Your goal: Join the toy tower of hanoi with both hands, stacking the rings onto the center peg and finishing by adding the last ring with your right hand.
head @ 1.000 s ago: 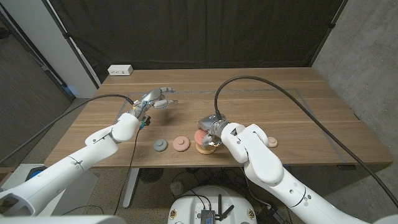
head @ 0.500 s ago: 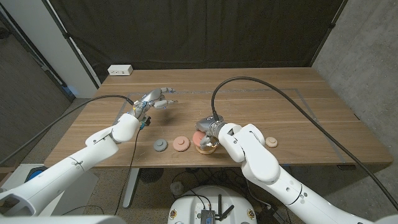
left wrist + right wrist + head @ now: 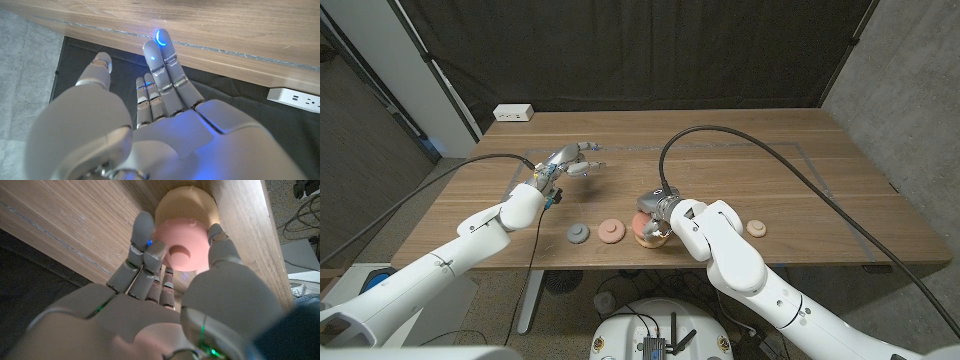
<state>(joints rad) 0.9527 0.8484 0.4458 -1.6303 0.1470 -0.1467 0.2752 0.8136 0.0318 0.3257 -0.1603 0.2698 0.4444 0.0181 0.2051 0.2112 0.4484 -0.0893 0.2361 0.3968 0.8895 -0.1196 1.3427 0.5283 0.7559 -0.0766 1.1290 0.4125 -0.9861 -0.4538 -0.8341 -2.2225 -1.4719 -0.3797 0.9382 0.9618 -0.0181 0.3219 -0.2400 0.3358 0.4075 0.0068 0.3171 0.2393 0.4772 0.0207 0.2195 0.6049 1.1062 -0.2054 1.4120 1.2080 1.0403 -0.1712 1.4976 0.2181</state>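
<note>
I am holding a pink ring (image 3: 183, 250) in my right hand (image 3: 658, 205), pinched between the thumb and the fingers (image 3: 143, 242), with its raised centre knob facing the wrist camera. In the right wrist view the ring is sitting just over the tan base disc (image 3: 187, 206) of the toy tower, which is resting on the wooden table (image 3: 720, 150) near its front edge. From the head view the base (image 3: 650, 236) is lying directly under my right hand, and I cannot tell from there whether the ring is touching the peg or hanging above it.

To the left of the base, two more rings are lying flat on the table: a salmon-coloured ring (image 3: 611, 231) just beside it and a grey ring (image 3: 578, 233) next to that one. A small pale pink ring (image 3: 756, 228) is lying on the other side, to the right of my right arm.

My left hand (image 3: 570, 160) is hovering farther back over the table's left half, well apart from the rings. Its fingers (image 3: 162, 65) are stretching out nearly straight and close together, the thumb standing off to the side, and it is holding nothing.

A white power strip (image 3: 513, 113) is lying at the far left corner of the table.
</note>
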